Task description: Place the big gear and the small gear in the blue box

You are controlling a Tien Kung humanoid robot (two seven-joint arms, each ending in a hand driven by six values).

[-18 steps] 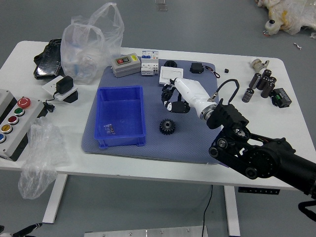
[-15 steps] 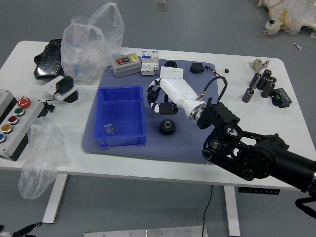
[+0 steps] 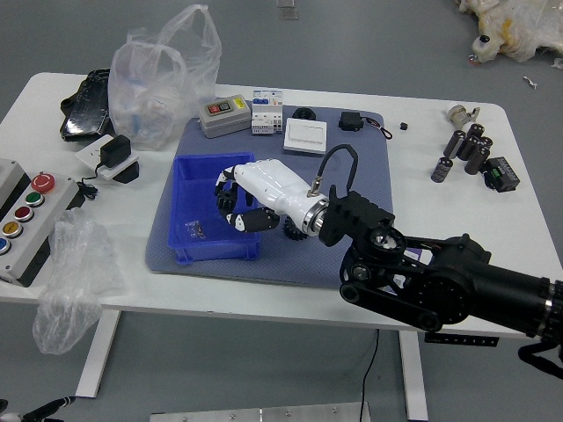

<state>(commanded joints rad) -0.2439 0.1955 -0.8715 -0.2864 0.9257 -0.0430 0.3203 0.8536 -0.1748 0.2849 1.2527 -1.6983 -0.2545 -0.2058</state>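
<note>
A white table [image 3: 457, 237] bears a blue-grey mat [image 3: 352, 145]. On it stands an open, rectangular blue plastic box [image 3: 180, 237]. The white-and-black right hand [image 3: 234, 199] grips a dark gear [image 3: 227, 200] over the box. The left hand [image 3: 40, 413] shows at lower left, its state indeterminable. A black toothed gear [image 3: 294, 230], partly hidden, lies right of the box.

Box [image 3: 211, 251] L side open abv, R hand [image 3: 268, 189] blocking rt
</note>
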